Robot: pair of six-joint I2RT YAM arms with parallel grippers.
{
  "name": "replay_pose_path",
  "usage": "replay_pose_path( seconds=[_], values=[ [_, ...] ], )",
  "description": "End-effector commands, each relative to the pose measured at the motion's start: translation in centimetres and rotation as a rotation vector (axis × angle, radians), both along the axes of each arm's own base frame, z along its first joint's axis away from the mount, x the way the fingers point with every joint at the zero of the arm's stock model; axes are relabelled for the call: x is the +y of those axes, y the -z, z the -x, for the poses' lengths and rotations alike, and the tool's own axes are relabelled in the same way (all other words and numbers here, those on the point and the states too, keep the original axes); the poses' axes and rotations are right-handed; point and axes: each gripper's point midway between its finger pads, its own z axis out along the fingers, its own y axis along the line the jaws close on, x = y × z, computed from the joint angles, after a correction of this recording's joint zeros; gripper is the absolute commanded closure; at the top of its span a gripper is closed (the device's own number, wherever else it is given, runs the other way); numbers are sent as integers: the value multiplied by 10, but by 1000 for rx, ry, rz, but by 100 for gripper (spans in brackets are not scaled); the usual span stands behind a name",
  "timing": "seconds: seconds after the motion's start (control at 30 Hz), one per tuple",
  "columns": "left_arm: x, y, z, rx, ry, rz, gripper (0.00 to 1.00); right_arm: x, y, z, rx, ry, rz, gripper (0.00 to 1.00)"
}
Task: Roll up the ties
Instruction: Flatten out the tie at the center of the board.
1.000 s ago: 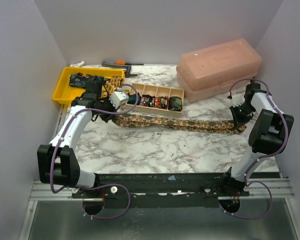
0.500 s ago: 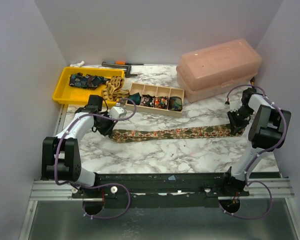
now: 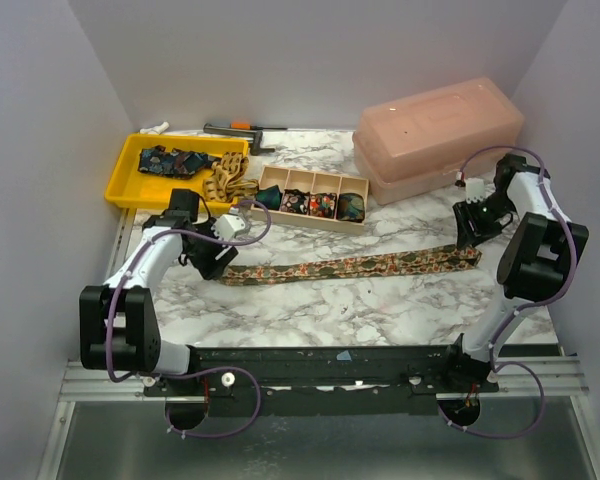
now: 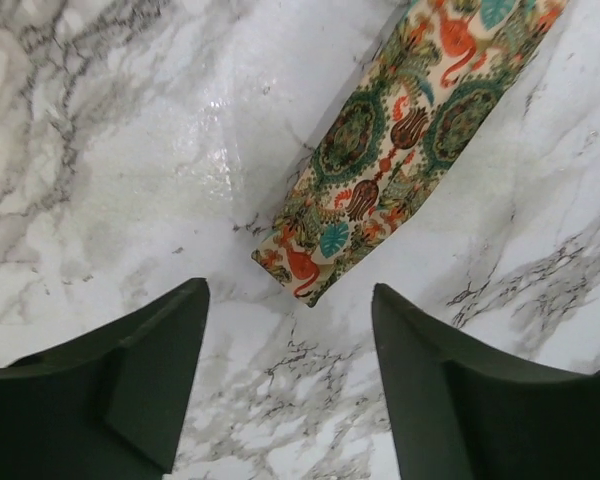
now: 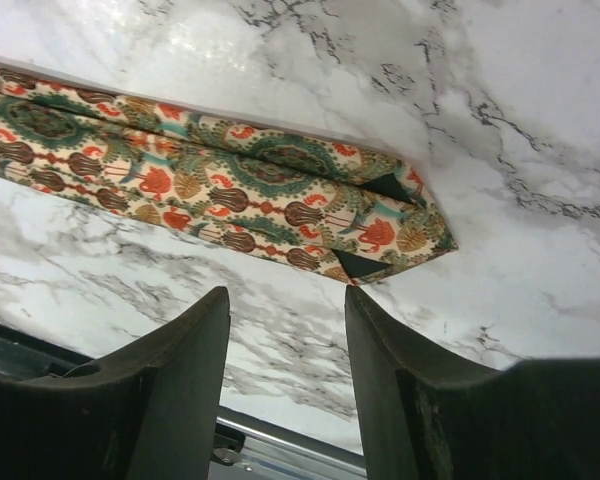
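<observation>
A long patterned tie [image 3: 350,266] is laid flat and nearly straight across the marble surface [image 3: 310,320], between the two arms. The left tool [image 4: 288,300] is shown open above the tie's narrow tip, with its fingers spread to either side and nothing held. The right tool [image 5: 285,300] is also open and empty, held just beside the wide pointed end, where the back folds are exposed. Behind the tie, a wooden divided box [image 3: 310,220] is filled with what appear to be rolled ties [image 3: 325,205], though the detail is small. Loose ties [image 3: 175,158] are heaped in a yellow tray [image 3: 125,170].
</observation>
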Motion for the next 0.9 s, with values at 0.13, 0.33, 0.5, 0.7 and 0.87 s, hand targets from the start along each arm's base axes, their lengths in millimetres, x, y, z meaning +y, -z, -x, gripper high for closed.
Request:
replay_pose_path(
  seconds=[0.13,0.33,0.5,0.7,0.87],
  values=[
    [-39,-17,-10,-21,94,82,30,5,12,-8,13,86,-48,63],
    [-20,27,-7,38,69,-78,45,-18,49,-7,48,128,77,72],
    [5,50,1,42,67,-207,52,-39,77,11,90,108,208,76],
    [6,43,-5,46,26,-209,51,-70,78,10,88,117,305,78],
    [-32,-1,-14,12,41,-20,37,-84,65,2,55,104,336,78]
  ],
)
